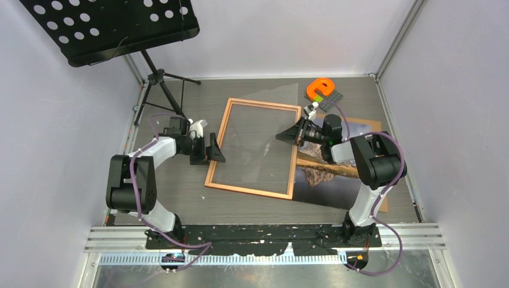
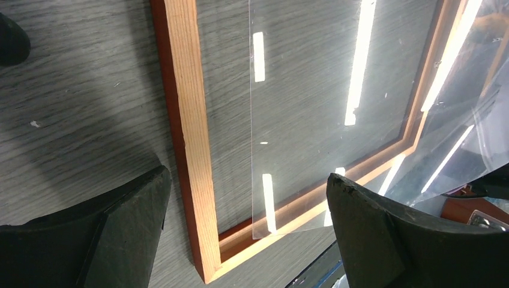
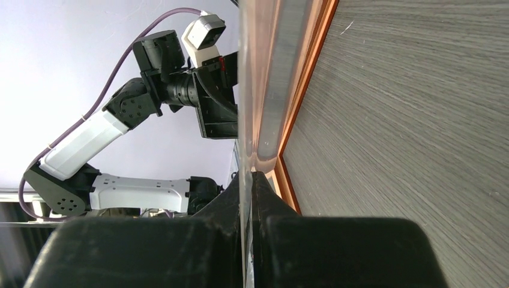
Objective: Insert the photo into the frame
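While my right claw (image 1: 283, 137) is clenched on a clear sheet (image 1: 264, 117) tilted above the frame (image 1: 249, 191), my left claw (image 1: 215, 150) is released at its left border. Frame lies flat on the surface (image 1: 180, 201); photo (image 1: 327, 183) lies just right of it, under the right arm.

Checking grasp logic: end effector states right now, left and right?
Left end effector: open, holding nothing, over the frame.
Right end effector: closed on the clear sheet.
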Tool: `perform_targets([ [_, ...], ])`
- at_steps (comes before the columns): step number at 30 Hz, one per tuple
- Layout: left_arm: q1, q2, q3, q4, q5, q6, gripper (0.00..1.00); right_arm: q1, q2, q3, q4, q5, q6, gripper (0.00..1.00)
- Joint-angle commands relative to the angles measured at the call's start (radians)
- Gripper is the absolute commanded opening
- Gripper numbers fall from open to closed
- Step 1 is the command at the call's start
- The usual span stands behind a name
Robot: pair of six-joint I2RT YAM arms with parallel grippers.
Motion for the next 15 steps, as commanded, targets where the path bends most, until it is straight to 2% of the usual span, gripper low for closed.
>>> perform_targets([
  [1, 0.008, 0.017, 0.030, 0.045, 0.029, -0.004, 1.00, 0.012, 0.002, 0.022, 0.067, 0.019, -0.020, 0.06],
  [15, 0.008, 0.028, 0.024, 0.060, 0.026, -0.010, 1.00, 0.026, 0.028, 0.020, 0.107, 0.044, 0.001, 0.06],
])
